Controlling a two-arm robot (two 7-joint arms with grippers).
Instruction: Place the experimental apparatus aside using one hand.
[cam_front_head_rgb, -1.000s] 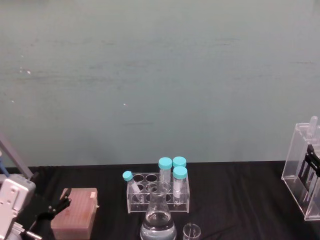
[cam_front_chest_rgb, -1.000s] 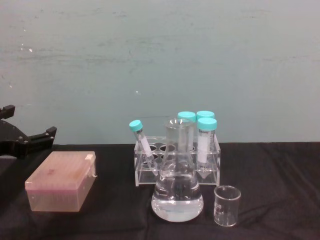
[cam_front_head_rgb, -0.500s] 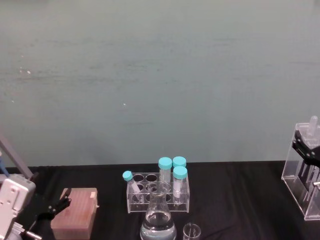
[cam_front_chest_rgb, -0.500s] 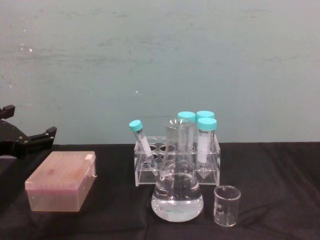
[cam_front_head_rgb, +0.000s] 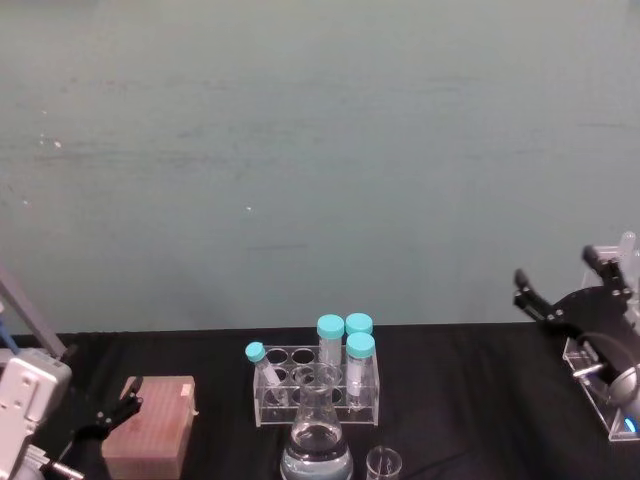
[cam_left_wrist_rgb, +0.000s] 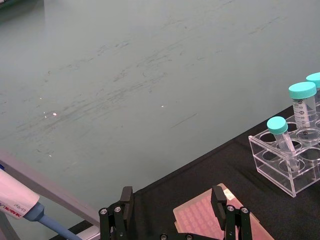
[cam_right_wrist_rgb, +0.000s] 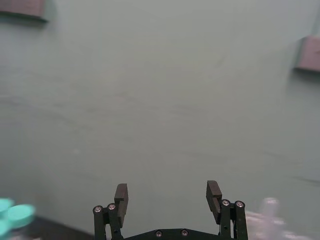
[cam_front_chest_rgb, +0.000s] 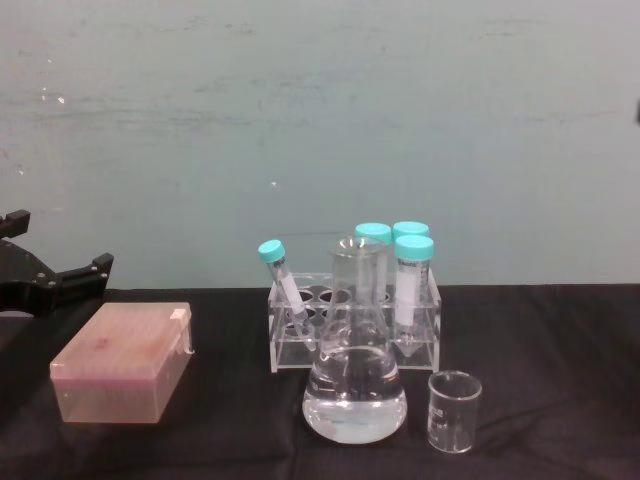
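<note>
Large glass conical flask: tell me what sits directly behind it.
A clear acrylic rack holding four teal-capped tubes; the flask covers the rack's middle front.

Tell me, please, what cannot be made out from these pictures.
- Head view: the tall acrylic rack is cut off by the right edge and partly covered by the open right claw, so its tubes cannot be counted.
- Head view: the conical flask and the beaker have their bases cut off by the bottom edge.
- Right wrist view: the teal caps are blurred at the edge.
- Chest view: the left claw is cut off by the left edge.
</note>
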